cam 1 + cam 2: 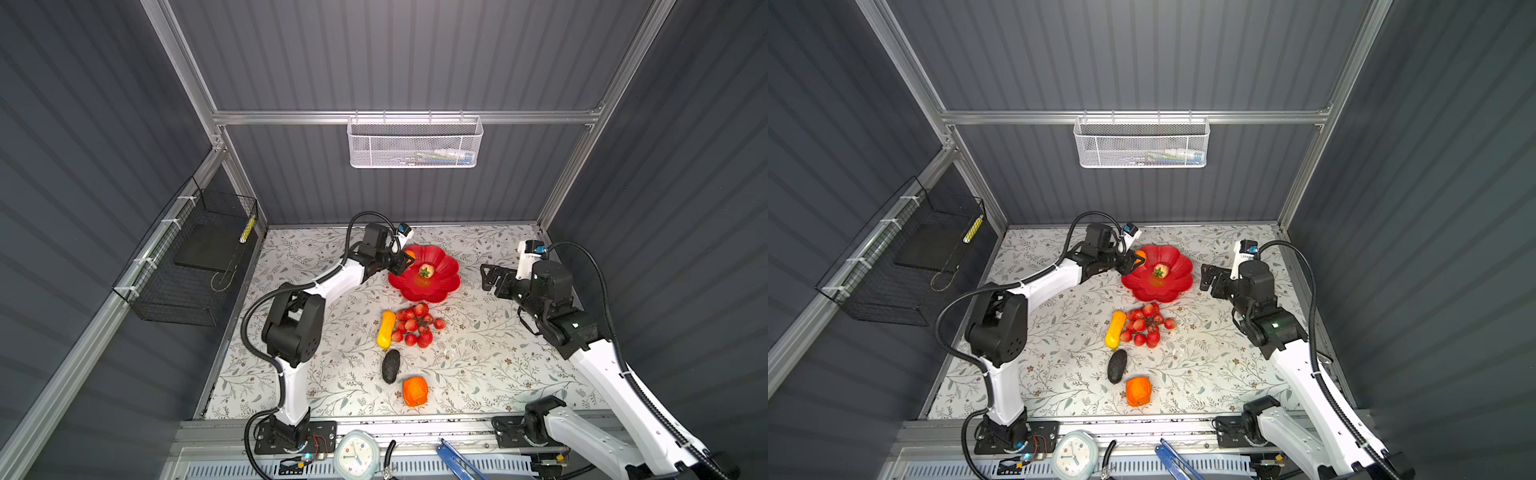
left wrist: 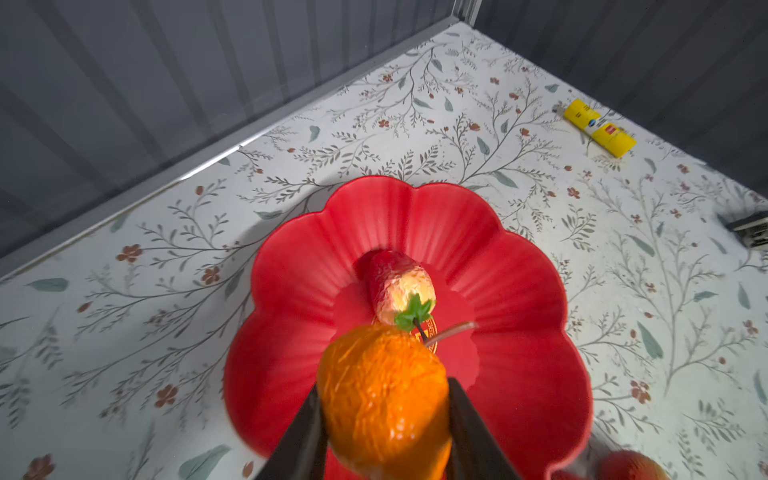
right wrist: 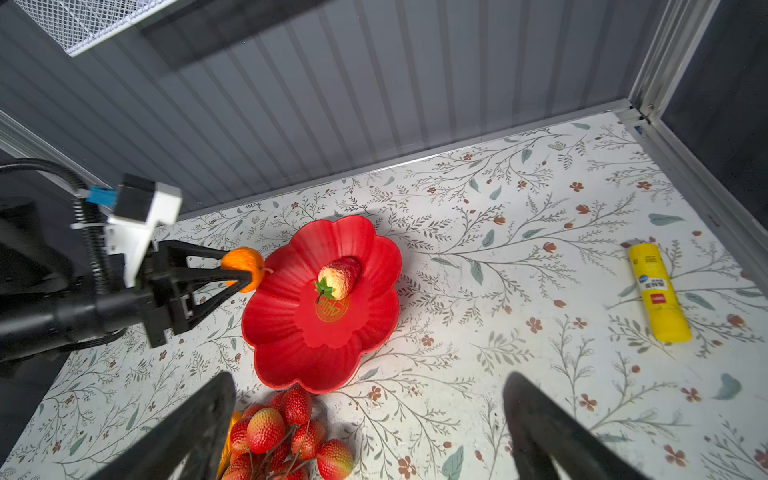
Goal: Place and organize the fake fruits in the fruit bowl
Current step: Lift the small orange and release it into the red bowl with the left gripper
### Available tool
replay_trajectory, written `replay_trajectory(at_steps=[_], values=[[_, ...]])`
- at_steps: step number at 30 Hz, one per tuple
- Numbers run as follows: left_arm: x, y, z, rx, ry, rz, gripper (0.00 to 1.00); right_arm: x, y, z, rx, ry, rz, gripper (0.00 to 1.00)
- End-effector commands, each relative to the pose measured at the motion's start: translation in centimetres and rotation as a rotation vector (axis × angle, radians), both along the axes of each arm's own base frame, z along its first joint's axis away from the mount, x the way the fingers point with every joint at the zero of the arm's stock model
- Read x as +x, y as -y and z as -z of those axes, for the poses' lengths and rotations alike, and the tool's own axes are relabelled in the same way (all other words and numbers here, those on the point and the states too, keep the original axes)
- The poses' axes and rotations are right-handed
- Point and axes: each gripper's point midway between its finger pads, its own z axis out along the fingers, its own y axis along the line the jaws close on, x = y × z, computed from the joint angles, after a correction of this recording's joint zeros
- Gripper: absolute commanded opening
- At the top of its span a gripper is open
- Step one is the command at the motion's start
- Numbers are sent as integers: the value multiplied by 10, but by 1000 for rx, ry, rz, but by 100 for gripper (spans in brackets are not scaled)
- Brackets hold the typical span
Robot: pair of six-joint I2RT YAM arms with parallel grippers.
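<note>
My left gripper point(image 1: 409, 259) is shut on a small orange point(image 2: 384, 386) and holds it over the back-left rim of the red fruit bowl point(image 1: 432, 289). A red-and-cream strawberry point(image 1: 426, 271) with a green leafy cap lies in the bowl's centre. On the table in front of the bowl lie the red lychee bunch point(image 1: 415, 326), a yellow elongated fruit point(image 1: 385, 329), a dark avocado point(image 1: 390, 365) and a larger orange fruit point(image 1: 414, 390). My right gripper point(image 1: 488, 276) hangs open and empty to the right of the bowl; in its wrist view the lychees point(image 3: 282, 440) lie by one finger.
A yellow tube point(image 3: 658, 291) lies near the back right corner. A white mesh basket point(image 1: 415, 143) hangs on the back wall and a black wire basket point(image 1: 187, 266) on the left wall. A clock point(image 1: 355, 455) and a blue tool point(image 1: 457, 457) sit on the front rail.
</note>
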Motion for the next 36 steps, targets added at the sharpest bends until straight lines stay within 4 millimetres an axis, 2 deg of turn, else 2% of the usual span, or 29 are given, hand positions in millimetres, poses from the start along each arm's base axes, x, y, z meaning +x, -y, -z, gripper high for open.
replay_trajectory(at_steps=[1,6,10,14,17,19,22,23,25,27,30,33,34,36], values=[[-2,19,20,49,-40,5,37,-6,9,9,-25,-29,32,99],[5,26,54,100,-95,-40,42,-7,11,7,-41,-22,26,99],[12,28,70,144,-110,-71,49,-6,11,9,-46,-27,24,99],[14,32,74,143,-120,-73,59,-5,12,7,-50,-23,27,99],[16,32,72,142,-121,-80,61,-6,12,6,-53,-20,28,99],[16,32,63,130,-109,-81,64,-6,13,6,-55,-22,28,99],[16,32,39,100,-70,-85,72,-5,12,5,-56,-22,24,99],[17,31,24,85,-47,-95,74,-4,10,6,-54,-28,16,99],[16,27,-6,54,6,-109,75,-2,4,9,-49,-48,-13,99],[13,17,-47,27,87,-141,76,-1,-8,16,-32,-91,-70,99],[6,-9,-100,21,200,-216,81,-8,-29,43,-10,-214,-165,99],[-13,-38,-133,-6,270,-270,87,-23,-55,66,-33,-291,-241,99],[-20,-46,-139,-31,287,-280,90,-29,-64,72,-46,-311,-268,99],[-40,-72,-137,-74,321,-316,99,-48,-86,88,-65,-369,-332,99]])
